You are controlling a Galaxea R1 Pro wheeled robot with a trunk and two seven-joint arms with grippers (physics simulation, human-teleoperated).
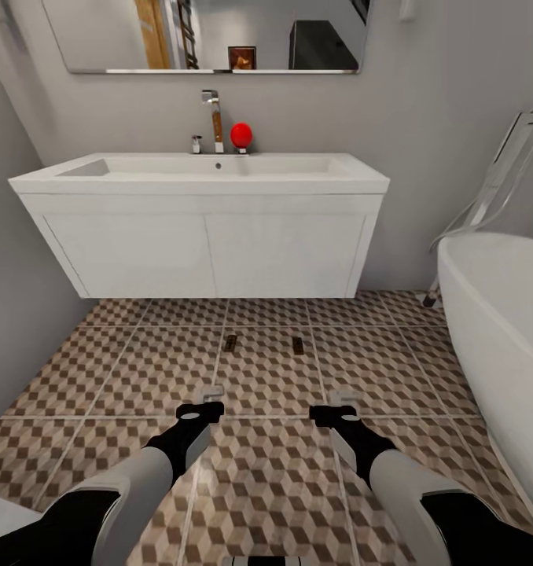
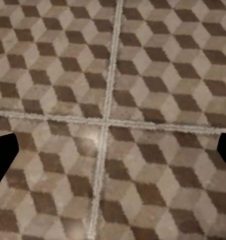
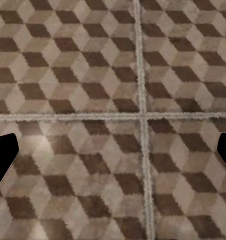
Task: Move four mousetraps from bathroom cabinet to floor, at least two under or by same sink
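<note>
Both arms reach forward low over the bathroom floor [image 1: 141, 369]. Left gripper [image 1: 202, 401] and right gripper [image 1: 335, 406] hang above the tiles with fingers wide apart and nothing between them (the wrist views show bare cube-pattern tiles and grout lines). Further ahead, two mousetraps [image 1: 229, 343] [image 1: 297, 345] lie flat on one tile, apart from each other, just before the white sink [image 1: 204, 169] on the wall.

I'm in a home bathroom: white wall-hung sink [image 1: 200, 177] under a mirror [image 1: 207, 35], oval bathtub [image 1: 502, 314] beside it (cube-patterned floor [image 1: 266, 472] tiles too).
</note>
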